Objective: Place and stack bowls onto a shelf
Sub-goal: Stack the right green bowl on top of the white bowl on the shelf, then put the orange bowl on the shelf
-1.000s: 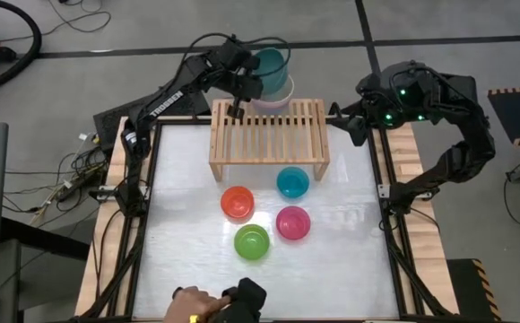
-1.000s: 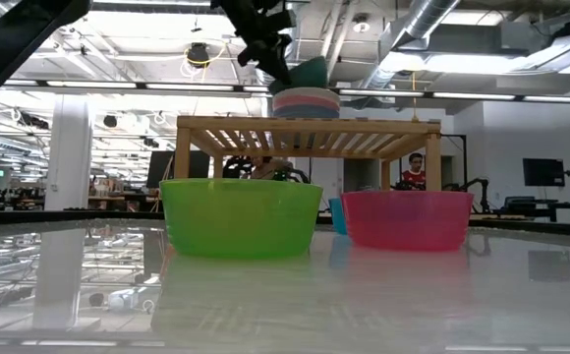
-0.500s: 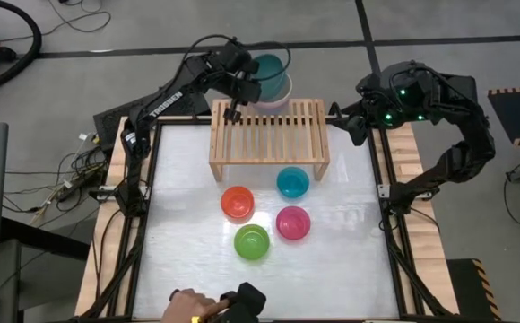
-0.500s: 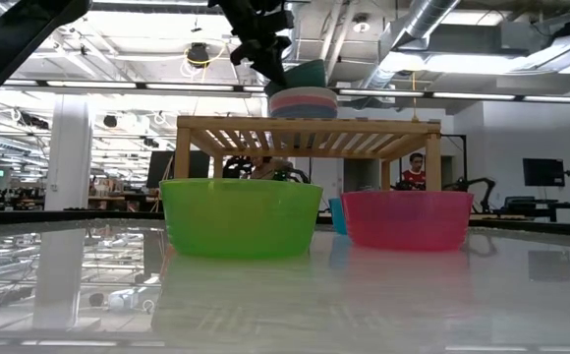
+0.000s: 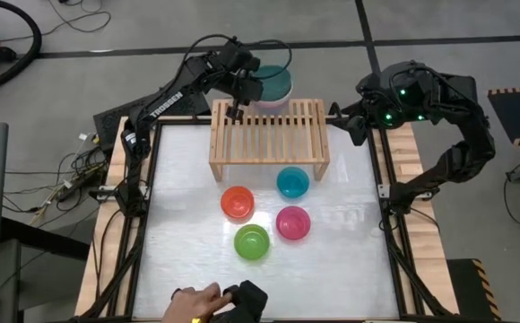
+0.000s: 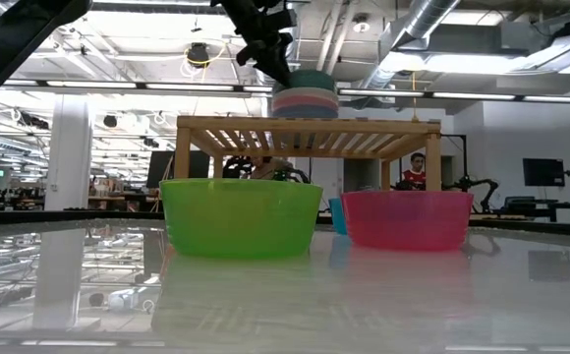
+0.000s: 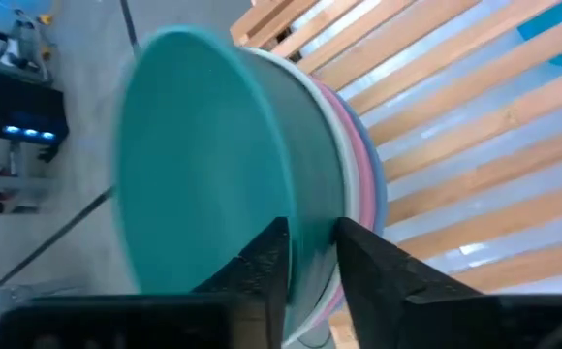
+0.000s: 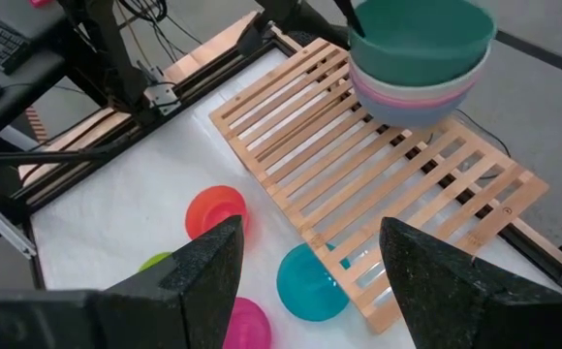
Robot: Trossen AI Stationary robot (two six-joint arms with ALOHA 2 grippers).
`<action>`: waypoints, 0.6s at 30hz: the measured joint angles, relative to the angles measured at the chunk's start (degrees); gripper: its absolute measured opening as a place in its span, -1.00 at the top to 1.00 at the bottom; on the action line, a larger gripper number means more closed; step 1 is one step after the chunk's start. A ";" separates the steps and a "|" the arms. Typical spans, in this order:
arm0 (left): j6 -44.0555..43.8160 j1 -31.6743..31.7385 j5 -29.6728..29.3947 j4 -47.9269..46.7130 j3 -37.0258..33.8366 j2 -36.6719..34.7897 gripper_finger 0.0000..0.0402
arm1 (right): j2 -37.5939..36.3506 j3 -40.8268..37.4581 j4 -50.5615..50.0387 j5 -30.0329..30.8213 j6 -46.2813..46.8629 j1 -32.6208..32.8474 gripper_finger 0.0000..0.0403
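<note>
The left hand [image 7: 305, 262] is letting go of the rim of the dark teal plastic bowl [image 5: 273, 79], its fingers straddling the wall, seating it on the pink, cream and blue stack [image 6: 305, 101] at the far edge of the slatted light-wood shelf [image 5: 269, 135]. The bowl looks light, stiff and slick, so the thin rim is the sensible grip. Four smaller bowls wait on the desk [image 5: 188, 197]. The right hand [image 8: 305, 262] hangs apart, to the side.

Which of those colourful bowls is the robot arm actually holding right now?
None firmly; it is letting go of the dark teal bowl, topmost of the stack on the wooden shelf. The left tool is opening around its rim; the four small bowls sit untouched on the table, and the right tool waits open.
</note>
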 joint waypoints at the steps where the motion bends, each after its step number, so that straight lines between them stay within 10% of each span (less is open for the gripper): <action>1: 0.09 -0.17 -0.45 0.41 0.00 0.00 0.58 | 0.00 0.01 0.00 0.00 -0.12 0.00 -0.34; 18: -5.49 -5.94 -14.54 6.42 0.44 -8.70 0.33 | -0.07 -4.07 12.81 10.04 -7.15 -0.02 -0.34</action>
